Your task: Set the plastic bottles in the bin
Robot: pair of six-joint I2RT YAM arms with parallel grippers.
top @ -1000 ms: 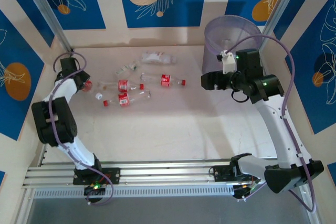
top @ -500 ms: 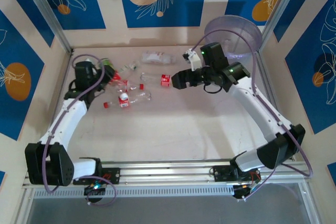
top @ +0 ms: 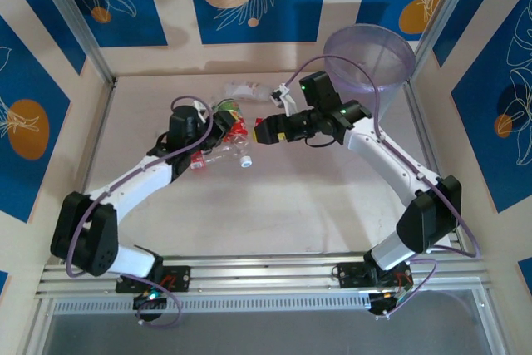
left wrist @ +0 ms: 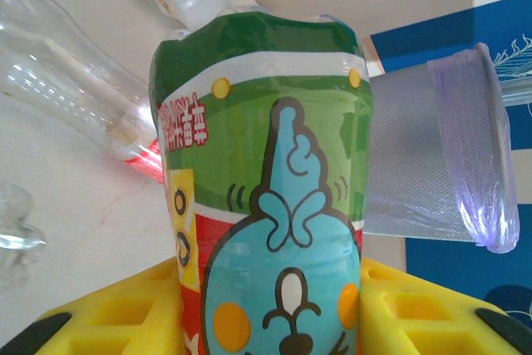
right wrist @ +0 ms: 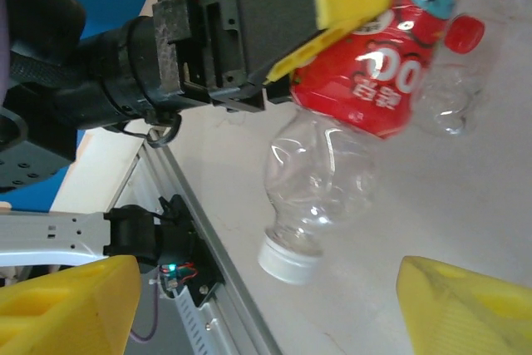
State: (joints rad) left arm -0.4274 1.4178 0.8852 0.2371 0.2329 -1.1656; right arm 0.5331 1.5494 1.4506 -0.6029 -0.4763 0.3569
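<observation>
Left gripper [left wrist: 268,309]: yellow fingers [left wrist: 116,318] are clamped either side of the multicoloured-label bottle [left wrist: 266,197]; green band at the top, blue cartoon figure, red lower down. From the right wrist this bottle [right wrist: 332,147] has a clear body and a white cap [right wrist: 287,259] that points away from the fingers; cannot tell if it touches the table [top: 291,205]. In the top view the left gripper [top: 223,122] and the bottle are well left of the bin [top: 374,60].

Right gripper [right wrist: 266,301]: fingers [right wrist: 66,309] spread wide, nothing between them. In the top view the right gripper [top: 262,132] is left of the bin, just beside the held bottle and facing it.

Red-label bottles [top: 199,155] lie on the table under the left gripper, well left of the bin; one red cap [right wrist: 464,32] is visible beside the held bottle. Whitish-label bottle [top: 245,89] lies on its side left of the bin, near the back wall. The bin stands upright in the far right corner, pale purple and translucent; it appears in the left wrist view beyond the held bottle.
</observation>
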